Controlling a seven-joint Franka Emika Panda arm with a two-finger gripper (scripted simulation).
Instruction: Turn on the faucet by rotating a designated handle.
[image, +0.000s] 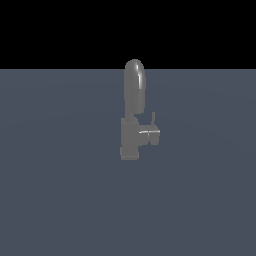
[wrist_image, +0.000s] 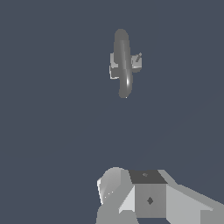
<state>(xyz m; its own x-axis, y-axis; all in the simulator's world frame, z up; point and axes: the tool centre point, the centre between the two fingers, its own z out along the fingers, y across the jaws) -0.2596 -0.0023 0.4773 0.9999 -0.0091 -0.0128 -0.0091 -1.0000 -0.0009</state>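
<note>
Standing upright, faucet (image: 134, 112) with side handle (image: 151, 133)

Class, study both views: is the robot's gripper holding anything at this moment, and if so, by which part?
Nothing is held. The gripper is well apart from the faucet, and its handle is untouched. Whether the jaws are open cannot be told.

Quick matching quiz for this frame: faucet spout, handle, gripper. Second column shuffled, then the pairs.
Things:
1. spout
2. handle
3. gripper

States:
A. juts sideways from the faucet base, towards the exterior view's right
B. seen in the wrist view only, clear of the faucet
C. tall, round-topped, rising above the base

Pairs: 1-C, 2-A, 3-B
</note>
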